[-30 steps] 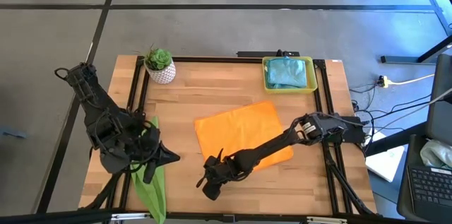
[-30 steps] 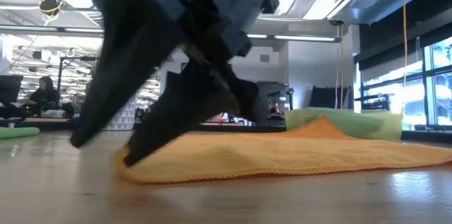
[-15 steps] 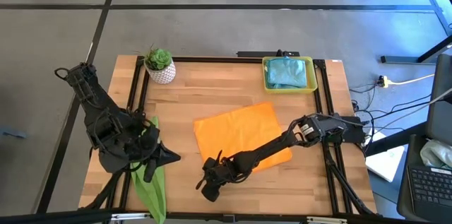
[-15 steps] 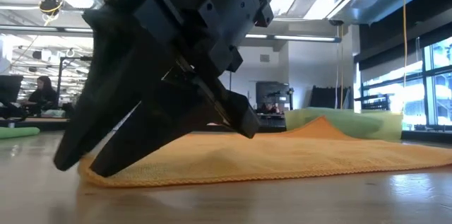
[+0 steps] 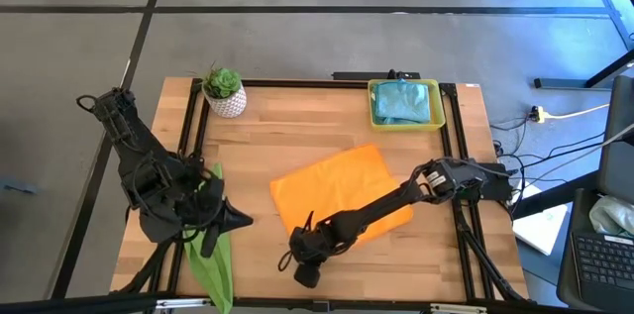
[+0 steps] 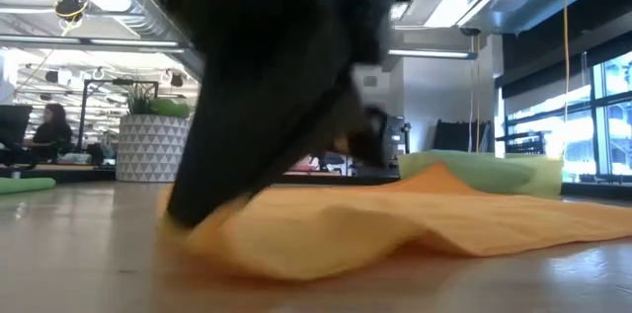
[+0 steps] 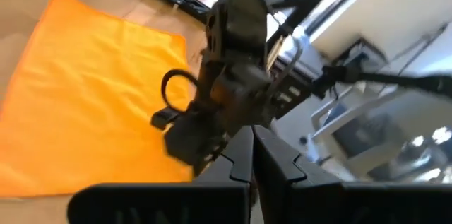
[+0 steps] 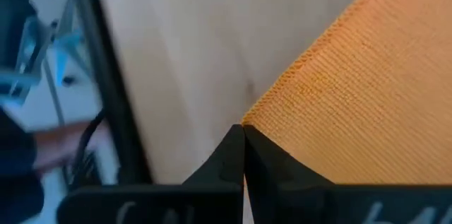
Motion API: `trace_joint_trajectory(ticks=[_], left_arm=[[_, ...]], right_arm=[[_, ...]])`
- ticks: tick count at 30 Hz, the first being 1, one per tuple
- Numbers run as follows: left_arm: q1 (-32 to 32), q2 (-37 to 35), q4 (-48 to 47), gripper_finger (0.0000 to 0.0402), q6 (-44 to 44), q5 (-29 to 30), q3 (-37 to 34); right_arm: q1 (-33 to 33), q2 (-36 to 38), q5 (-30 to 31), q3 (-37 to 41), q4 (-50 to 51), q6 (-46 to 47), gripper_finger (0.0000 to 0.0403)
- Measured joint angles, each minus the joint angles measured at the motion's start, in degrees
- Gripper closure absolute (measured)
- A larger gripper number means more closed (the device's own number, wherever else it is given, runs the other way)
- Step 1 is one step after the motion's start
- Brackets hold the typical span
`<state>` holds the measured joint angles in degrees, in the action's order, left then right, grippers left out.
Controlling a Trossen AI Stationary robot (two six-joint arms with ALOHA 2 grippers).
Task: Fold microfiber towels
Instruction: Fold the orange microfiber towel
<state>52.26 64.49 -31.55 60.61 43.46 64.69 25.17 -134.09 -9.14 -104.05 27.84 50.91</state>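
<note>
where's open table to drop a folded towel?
Bare wood between the potted plant and the yellow tray, above the orange towel. Also the strip below the tray, right of the orange towel. Crowded: front left, left hand over the green towel; front centre, right hand.

Right gripper point(image 5: 306, 274) closed, low (left gripper point(image 5: 210, 223) closed too).

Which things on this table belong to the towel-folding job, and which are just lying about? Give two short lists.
Part of the job:
- flat orange microfiber towel, its corner pinched in the shut right claw
- lime green microfiber towel hanging at the table's front left edge, under the left arm
- crumpled teal microfiber towels in the tray

Just lying about:
- yellow rectangular tray
- small potted succulent in a white pot
</note>
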Motion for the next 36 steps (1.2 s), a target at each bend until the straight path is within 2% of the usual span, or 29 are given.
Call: trace_joint_trajectory(ticks=[7, 11, 14, 18, 22, 27, 30, 36], left_arm=[[-0.32, 0.02, -4.73, 0.0398, -11.79, -1.84, 0.04], [-2.99, 0.02, -10.10, 0.0392, -15.49, -6.71, 0.04], [-6.23, 0.32, -11.17, 0.0377, -20.84, -11.43, 0.04], [-11.47, 2.03, -11.14, 0.0348, -33.83, -19.42, 0.04], [-16.32, 6.12, -11.48, 0.0319, -47.23, -28.38, 0.04], [-20.37, 11.80, -12.13, 0.0297, -61.31, -35.57, -0.31], [-22.55, 14.41, -12.38, 0.0292, -65.44, -39.99, -2.30], [-25.78, 16.10, -4.18, 0.0291, -68.34, -41.70, -9.10]], right_arm=[[2.16, 2.05, -8.58, -0.11, 10.28, -6.41, 0.0399], [3.92, 4.00, -10.48, -0.11, 17.62, -8.75, 0.0398], [4.66, 6.83, -9.16, -0.11, 21.88, -9.55, 0.0399], [4.72, 10.37, -5.54, -0.17, 24.47, -9.20, 0.0400], [4.09, 11.31, -4.22, -0.17, 26.62, -7.72, 0.0398], [3.50, 11.54, -4.43, -0.15, 29.53, -6.12, 0.0397], [3.51, 13.16, -2.58, -0.15, 30.95, -4.36, 0.0397], [3.70, 16.46, 1.72, -0.17, 33.45, -2.16, 0.0396]])
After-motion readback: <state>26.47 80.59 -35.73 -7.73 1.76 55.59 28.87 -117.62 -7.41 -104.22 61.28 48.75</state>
